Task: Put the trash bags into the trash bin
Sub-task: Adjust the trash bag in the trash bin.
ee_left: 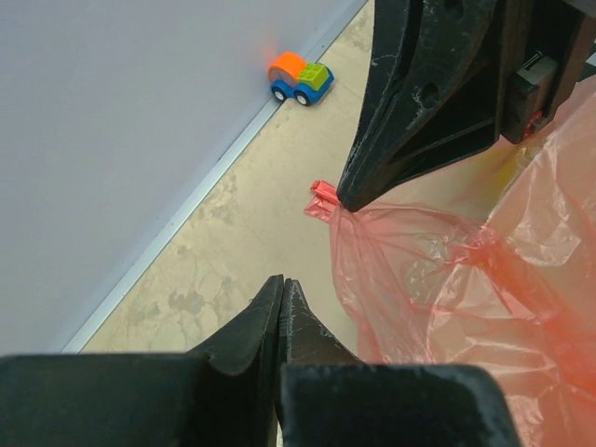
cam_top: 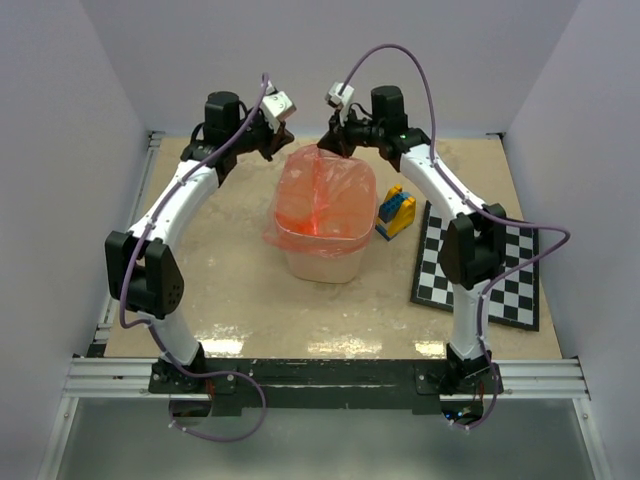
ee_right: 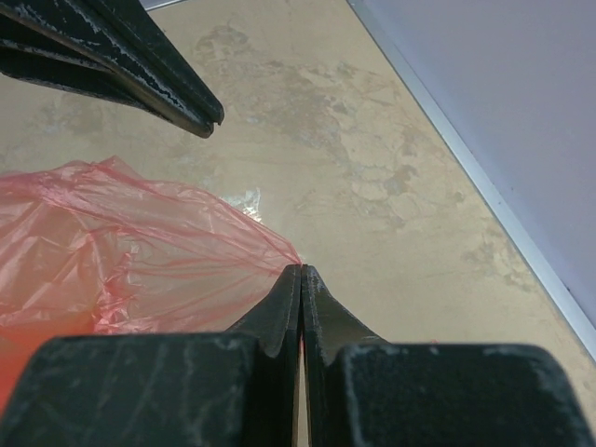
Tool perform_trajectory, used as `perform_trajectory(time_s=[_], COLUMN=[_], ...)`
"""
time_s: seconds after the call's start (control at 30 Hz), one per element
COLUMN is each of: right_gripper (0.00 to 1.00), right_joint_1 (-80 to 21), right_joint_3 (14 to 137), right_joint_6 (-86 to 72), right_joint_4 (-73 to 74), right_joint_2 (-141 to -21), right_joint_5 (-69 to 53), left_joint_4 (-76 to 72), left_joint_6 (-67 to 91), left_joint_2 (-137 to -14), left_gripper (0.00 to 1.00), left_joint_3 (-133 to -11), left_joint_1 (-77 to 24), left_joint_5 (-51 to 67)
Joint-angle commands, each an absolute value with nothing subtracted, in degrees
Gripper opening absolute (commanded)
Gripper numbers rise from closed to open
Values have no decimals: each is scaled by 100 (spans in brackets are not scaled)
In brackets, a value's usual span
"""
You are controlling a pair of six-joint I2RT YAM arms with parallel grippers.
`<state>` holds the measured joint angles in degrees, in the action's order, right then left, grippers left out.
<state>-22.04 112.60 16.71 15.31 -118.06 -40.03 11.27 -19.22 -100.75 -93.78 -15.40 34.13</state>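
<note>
The crinkly translucent red plastic trash bag (cam_top: 320, 200) drapes inside the cream plastic trash bin (cam_top: 325, 265) mid-table, its far edge pinched by the right gripper (ee_right: 301, 268), the left gripper (ee_left: 282, 282) pressed together empty beside it; such light, limp, slippery film probably grips best at a bunched rim.

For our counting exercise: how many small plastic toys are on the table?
2. A yellow-and-blue block stack sits between the cream plastic bin and the black-and-white checkerboard; an orange, blue and green toy car stands by the wall. Others may be hidden.
</note>
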Motion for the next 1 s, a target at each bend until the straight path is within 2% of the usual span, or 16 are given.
perform_trajectory(time_s=[0.0,0.1,0.37,0.43,0.57,0.7,0.97], right_gripper=[0,0,2,9,28,36,59], right_joint_1=[-2188,-2188,-2188,-2188,-2188,-2145,-1837], right_joint_3=[11479,11505,11382,11391,11724,11822,12013], right_joint_6=[1697,1652,1433,1398,1415,1468,616], right_joint_4=[1617,1740,1890,1907,2293,2619,2004], right_joint_2=[-11865,-12005,-12164,-12173,-12331,-12515,-12480], right_joint_5=[-4087,-4183,-4368,-4333,-4105,-3815,-3763], left_joint_4=[1099,967,212,115,-254,-887,-1301], left_joint_6=[-1908,-1645,-808,-861,-546,-150,333], left_joint_2=[-10187,-10108,-9151,-8948,-8737,-8430,-7955], left_gripper=[0,0,29,31,33,35,36], left_joint_3=[-9335,-9124,-7947,-7622,-7059,-6374,-5345], left_joint_1=[-1433,-1310,-712,-703,-703,-703,-703], left_joint_5=[3647,3700,4745,4790,4834,4641,4307])
